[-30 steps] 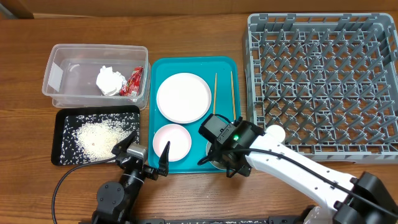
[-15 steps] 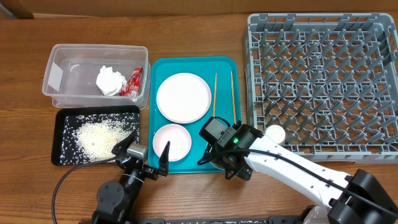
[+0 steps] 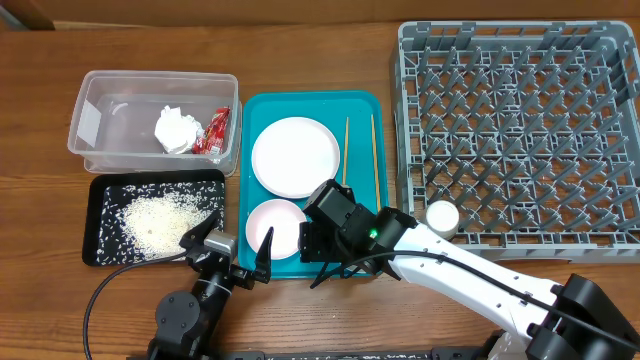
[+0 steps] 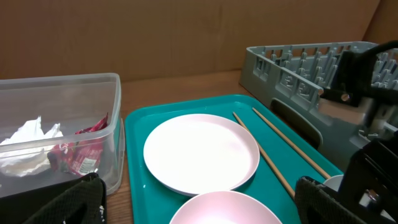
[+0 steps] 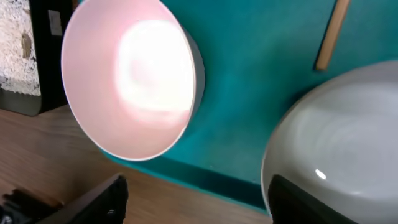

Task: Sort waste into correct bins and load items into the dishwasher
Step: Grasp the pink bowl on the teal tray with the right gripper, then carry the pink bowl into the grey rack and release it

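Note:
The teal tray (image 3: 250, 130) holds the round plate (image 3: 295, 156), the pale pink bowl (image 3: 275, 225) and two chopsticks (image 3: 347, 140). My right gripper (image 3: 338, 268) is open and empty. It hovers at the tray's front edge, between the pink bowl (image 5: 130, 81) and the grey bowl (image 5: 336, 143), which my arm mostly hides from overhead. My left gripper (image 3: 228, 243) is open and empty, at the table's front, left of the tray. The white cup (image 3: 442, 217) sits in the grey rack's (image 3: 520, 130) front left corner. Tissue (image 3: 176, 128) and red wrapper (image 3: 213, 132) lie in the clear tub (image 3: 100, 100). Rice (image 3: 155, 218) lies in the black tray (image 3: 100, 190).
In the left wrist view the plate (image 4: 202, 152), pink bowl (image 4: 224, 208) and chopsticks (image 4: 267, 152) lie ahead, with the tub (image 4: 62, 118) on the left and the rack (image 4: 298, 68) and right arm (image 4: 373, 155) on the right. Bare wooden table lies in front.
My right arm has swung left from over the grey bowl toward the pink bowl, and more of the white cup now shows. The left arm has not moved.

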Robot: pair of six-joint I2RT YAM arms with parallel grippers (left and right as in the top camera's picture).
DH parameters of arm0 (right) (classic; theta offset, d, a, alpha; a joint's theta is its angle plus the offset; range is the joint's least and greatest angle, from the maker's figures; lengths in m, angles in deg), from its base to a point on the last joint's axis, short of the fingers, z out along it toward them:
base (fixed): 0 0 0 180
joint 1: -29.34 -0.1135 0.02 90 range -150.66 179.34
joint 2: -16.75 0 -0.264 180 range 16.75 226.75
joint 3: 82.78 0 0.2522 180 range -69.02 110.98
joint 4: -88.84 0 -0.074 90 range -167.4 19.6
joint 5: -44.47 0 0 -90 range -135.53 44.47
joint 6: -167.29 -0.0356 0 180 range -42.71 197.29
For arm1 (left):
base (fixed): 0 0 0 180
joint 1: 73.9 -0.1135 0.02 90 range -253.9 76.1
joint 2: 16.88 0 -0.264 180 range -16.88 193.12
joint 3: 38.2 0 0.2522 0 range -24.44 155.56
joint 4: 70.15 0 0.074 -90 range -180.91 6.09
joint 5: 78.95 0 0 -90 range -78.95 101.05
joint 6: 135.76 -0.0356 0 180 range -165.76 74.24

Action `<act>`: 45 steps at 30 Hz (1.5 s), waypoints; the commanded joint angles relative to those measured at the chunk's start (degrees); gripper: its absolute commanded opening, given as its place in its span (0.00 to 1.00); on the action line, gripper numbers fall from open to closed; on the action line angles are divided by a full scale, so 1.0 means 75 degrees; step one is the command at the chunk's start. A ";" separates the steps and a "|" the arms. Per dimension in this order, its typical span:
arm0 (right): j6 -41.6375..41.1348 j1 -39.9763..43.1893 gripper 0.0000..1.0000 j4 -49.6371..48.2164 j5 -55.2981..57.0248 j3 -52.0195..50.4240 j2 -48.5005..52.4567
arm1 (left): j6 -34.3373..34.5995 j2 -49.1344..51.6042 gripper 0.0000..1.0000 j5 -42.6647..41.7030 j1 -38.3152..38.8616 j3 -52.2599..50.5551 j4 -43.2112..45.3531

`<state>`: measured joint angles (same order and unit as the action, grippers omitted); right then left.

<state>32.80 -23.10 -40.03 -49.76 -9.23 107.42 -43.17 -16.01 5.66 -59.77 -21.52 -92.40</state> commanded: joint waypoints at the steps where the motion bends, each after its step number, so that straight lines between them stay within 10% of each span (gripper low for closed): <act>1: 0.1113 0.0017 0.72 -0.0399 0.0315 0.0067 0.0015 | -0.0035 -0.0079 1.00 -0.0003 -0.0047 -0.0099 0.0047; 15: 0.2194 0.0050 0.69 -0.1574 0.0455 0.0332 0.1189 | -0.0035 -0.0079 1.00 -0.0003 -0.0047 -0.0099 0.0047; 24: 0.2113 0.0058 0.12 -0.1437 0.0414 0.0554 0.1545 | -0.0035 -0.0079 1.00 -0.0003 -0.0047 -0.0099 0.0047; 28: 0.2136 0.0058 0.04 -0.0729 0.0790 0.1049 0.1195 | -0.0035 -0.0079 1.00 -0.0003 -0.0047 -0.0099 0.0047; 45: 0.0836 0.1801 0.04 0.3564 0.8591 0.2145 -0.0953 | -0.0035 -0.0079 1.00 -0.0003 -0.0047 -0.0099 0.0047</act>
<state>42.22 -13.86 -14.57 -3.99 5.72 101.10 -43.17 -16.01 5.66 -59.77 -21.52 -92.40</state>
